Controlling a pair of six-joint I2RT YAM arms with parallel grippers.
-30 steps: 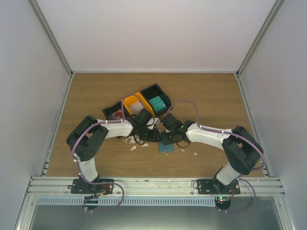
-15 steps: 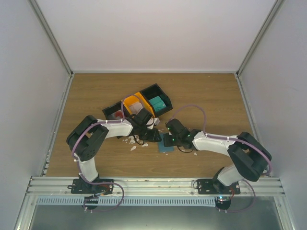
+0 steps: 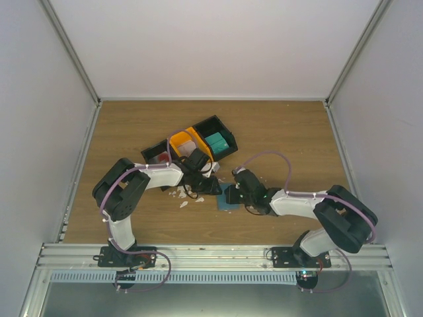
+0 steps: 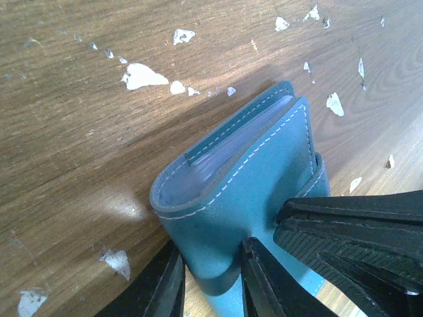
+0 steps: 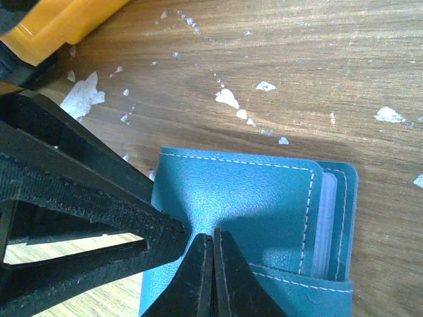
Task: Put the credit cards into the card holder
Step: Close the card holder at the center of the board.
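left end effector (image 4: 211, 257) closes on card holder (image 4: 264, 178); its inside hidden

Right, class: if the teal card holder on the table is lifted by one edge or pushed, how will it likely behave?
The card holder is a soft stitched fold, so its cover would probably flop open if lifted by one edge. It is flat and thin, so it should slide rather than tip or roll. The clear sleeves inside probably add a little stiffness.

White-and-black arms (image 3: 162, 177), purple cables (image 3: 271, 154), ribbed black fingers (image 4: 357, 231).
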